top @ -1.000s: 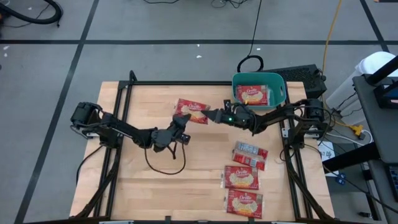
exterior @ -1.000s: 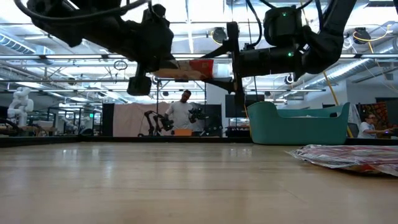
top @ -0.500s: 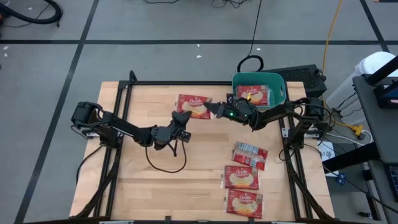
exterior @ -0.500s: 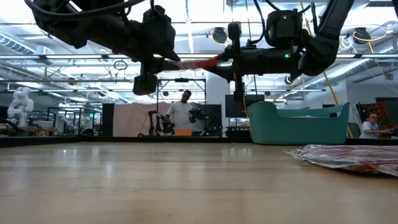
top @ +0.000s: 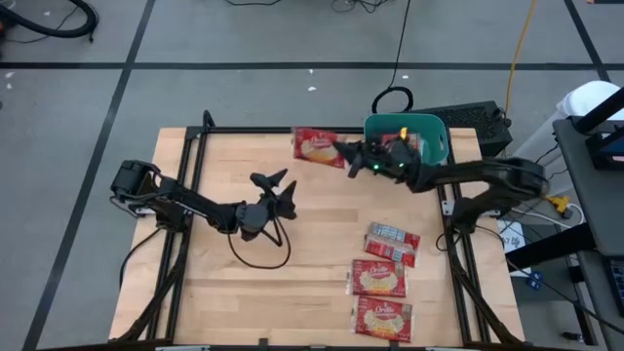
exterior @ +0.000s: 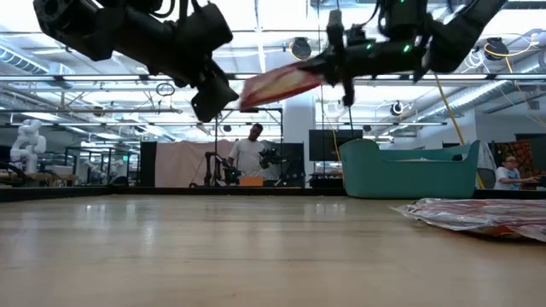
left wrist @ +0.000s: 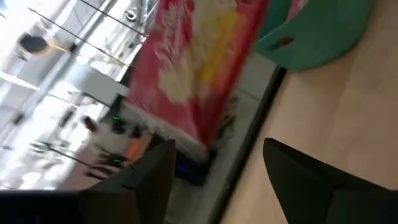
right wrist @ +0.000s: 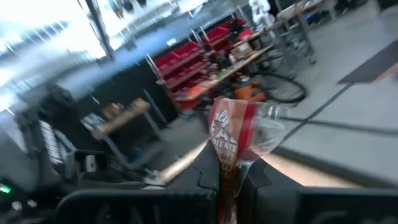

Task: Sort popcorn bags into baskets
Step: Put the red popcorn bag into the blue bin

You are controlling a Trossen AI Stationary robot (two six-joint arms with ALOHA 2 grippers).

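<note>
My right gripper [top: 343, 154] is shut on a red popcorn bag [top: 314, 146], held in the air over the table's far edge, just left of the teal basket [top: 437, 135]. The bag also shows in the low view [exterior: 281, 83] and in the upper middle of the left wrist view [left wrist: 199, 68]. My left gripper [top: 279, 185] stands open over the middle of the table, apart from the bag, with nothing between its fingers [left wrist: 149, 180]. Three more popcorn bags [top: 378, 278] lie flat at the table's near right. My right gripper pinches the bag's right-hand end [top: 334, 151] between its two fingers, coming roughly level from the table's right. In the right wrist view the bag stands edge-on between the fingers [right wrist: 229, 146]. The bag is lifted clear and slants, its free end [exterior: 247, 95] lower, toward the left.
Another red bag [top: 402, 142] lies inside the basket, partly under my right arm. A dark cable [top: 258, 255] loops on the wood below my left arm. A black frame [top: 292, 130] runs along the table's edges. A person [exterior: 250, 153] stands in the room beyond.
My left gripper has opened and let go of the bag, staying near the table's middle. My right gripper has shut on the bag's right end and carried it up and toward the far edge, nearer the basket. The bag, level before, now slants with its free end down.
</note>
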